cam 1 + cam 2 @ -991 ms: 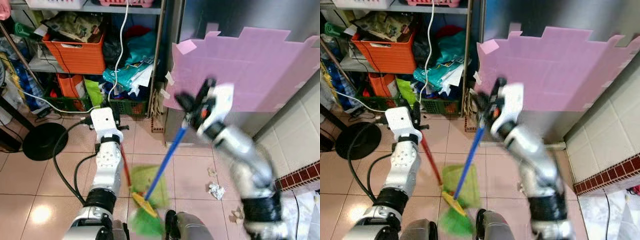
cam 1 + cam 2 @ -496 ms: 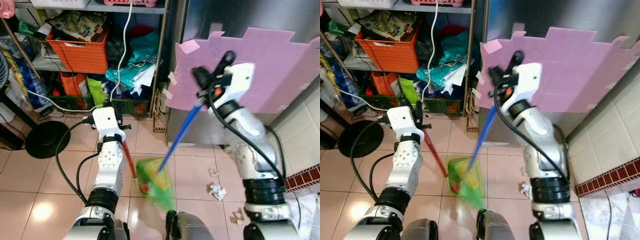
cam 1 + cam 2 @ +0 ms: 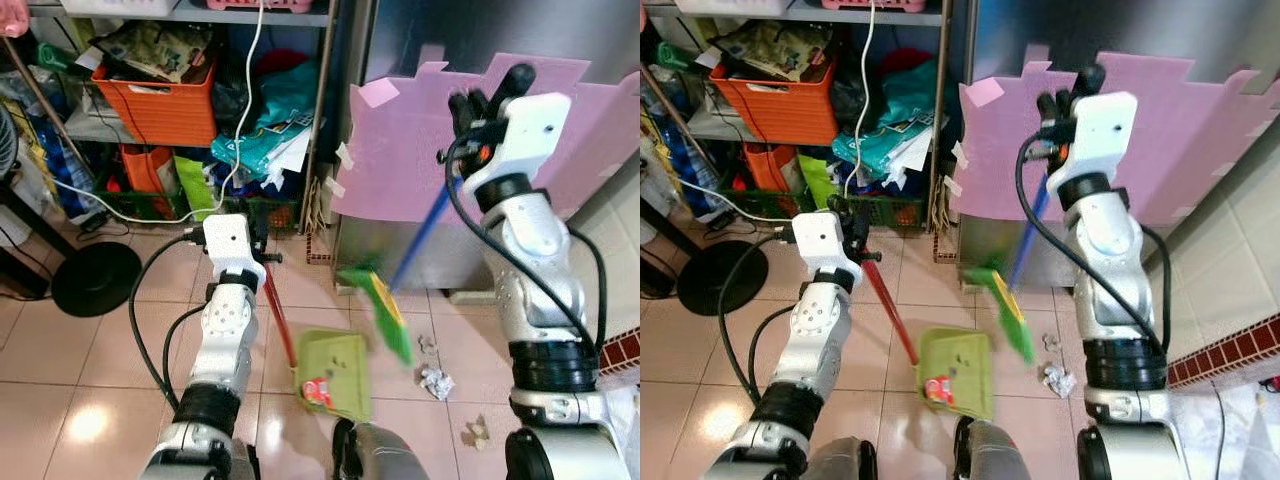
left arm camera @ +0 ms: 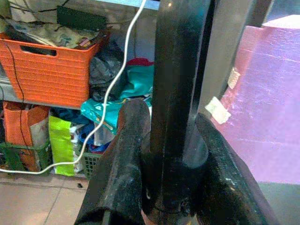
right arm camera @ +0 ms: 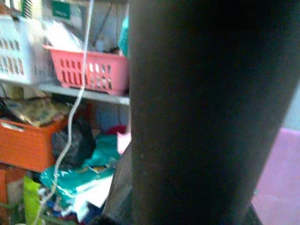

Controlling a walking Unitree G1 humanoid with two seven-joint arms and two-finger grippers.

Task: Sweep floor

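Note:
My left gripper (image 3: 260, 248) is shut on the red handle (image 3: 278, 315) of a green dustpan (image 3: 338, 370), which rests on the floor tiles with a red and white scrap (image 3: 318, 391) inside. My right gripper (image 3: 482, 100), raised high in front of the pink board, is shut on the blue broom handle (image 3: 424, 236). The broom's green bristles (image 3: 380, 310) hang blurred above the floor, just right of the dustpan. Crumpled paper bits (image 3: 434, 381) lie on the tiles to the right. In the left wrist view the black fingers (image 4: 125, 164) clamp the dark handle (image 4: 176, 89).
A cluttered shelf with an orange basket (image 3: 155, 100) stands at the back left. A pink foam board (image 3: 580, 150) leans on a steel cabinet. A black round stand base (image 3: 95, 280) with cables sits at left. More paper scraps (image 3: 478, 430) lie near the tiled wall at right.
The right gripper rose and moved right, swinging the broom head off the dustpan toward the right. The dustpan shifted slightly right and now lies flat with a scrap in it.

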